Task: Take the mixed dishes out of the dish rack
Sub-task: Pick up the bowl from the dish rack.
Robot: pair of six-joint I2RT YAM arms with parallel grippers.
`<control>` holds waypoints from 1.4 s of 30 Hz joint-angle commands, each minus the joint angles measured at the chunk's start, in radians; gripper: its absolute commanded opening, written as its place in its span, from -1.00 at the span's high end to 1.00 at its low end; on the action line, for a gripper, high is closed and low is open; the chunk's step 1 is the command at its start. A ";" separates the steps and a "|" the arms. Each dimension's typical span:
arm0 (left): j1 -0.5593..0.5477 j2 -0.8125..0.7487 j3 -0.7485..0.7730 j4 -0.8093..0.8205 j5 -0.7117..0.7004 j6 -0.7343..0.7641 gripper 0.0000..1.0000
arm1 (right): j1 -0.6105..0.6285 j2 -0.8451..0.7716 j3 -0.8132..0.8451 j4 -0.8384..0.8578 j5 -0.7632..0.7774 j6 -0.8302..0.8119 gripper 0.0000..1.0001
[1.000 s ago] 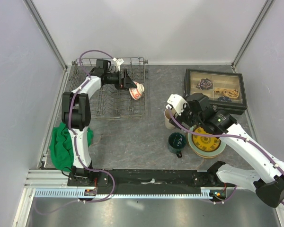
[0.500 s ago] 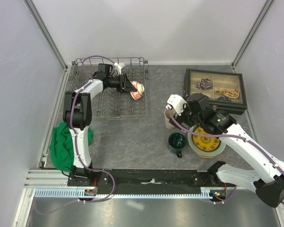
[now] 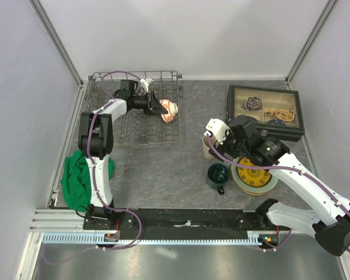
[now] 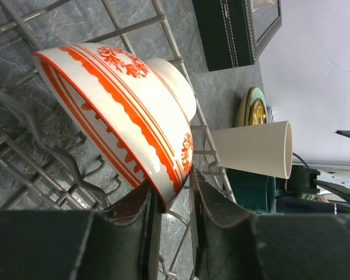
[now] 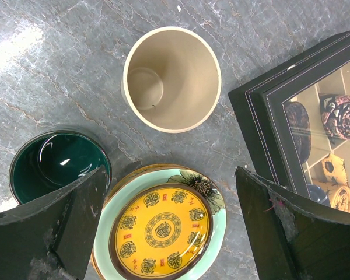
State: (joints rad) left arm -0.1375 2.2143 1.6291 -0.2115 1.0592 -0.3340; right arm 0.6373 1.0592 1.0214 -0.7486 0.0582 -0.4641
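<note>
Overhead view: a grey wire dish rack (image 3: 146, 131) sits at the upper left of the frame. The last dish in it, a small red-and-white bowl (image 4: 122, 111), rests tilted on its side against the tines at the rack's right edge.

The bowl is glazed ceramic. Expect it to be stiff, light, slippery and liable to chip against the wires. Its thin rim is the best place to hold it, one finger inside and one outside.

In the left wrist view, your left gripper (image 4: 169, 198) at the bottom centre is set that way. Its fingers are narrowed to a slim gap with the bowl's lower rim dipping between them. You cannot tell whether the pads press the rim or just stand beside it.

In the right wrist view, your right gripper (image 5: 169, 175) is spread wide and holds nothing. It hangs above the unloaded dishes on the bench (image 5: 58, 58): a beige cup (image 5: 172, 79) at the upper centre, a dark green mug (image 5: 58, 166) at the lower left, and a yellow-gold patterned dish (image 5: 160, 230) stacked on a pale green plate (image 5: 219, 204) at the bottom.
</note>
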 commanded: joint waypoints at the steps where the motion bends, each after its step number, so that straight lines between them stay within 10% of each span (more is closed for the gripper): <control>1: -0.016 -0.015 -0.001 0.089 0.108 -0.036 0.74 | -0.004 -0.021 -0.004 0.022 0.006 0.016 -0.96; 4: -0.013 -0.021 -0.008 0.112 0.139 -0.051 0.97 | -0.004 -0.019 -0.006 0.022 0.000 0.016 -0.96; 42: 0.045 -0.258 -0.037 0.290 0.269 -0.214 0.97 | -0.004 0.002 -0.004 0.017 -0.020 0.019 -0.96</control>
State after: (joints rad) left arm -0.1020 2.0766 1.5803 0.0135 1.2633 -0.5068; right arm 0.6365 1.0626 1.0210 -0.7486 0.0410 -0.4633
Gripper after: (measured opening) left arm 0.044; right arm 0.982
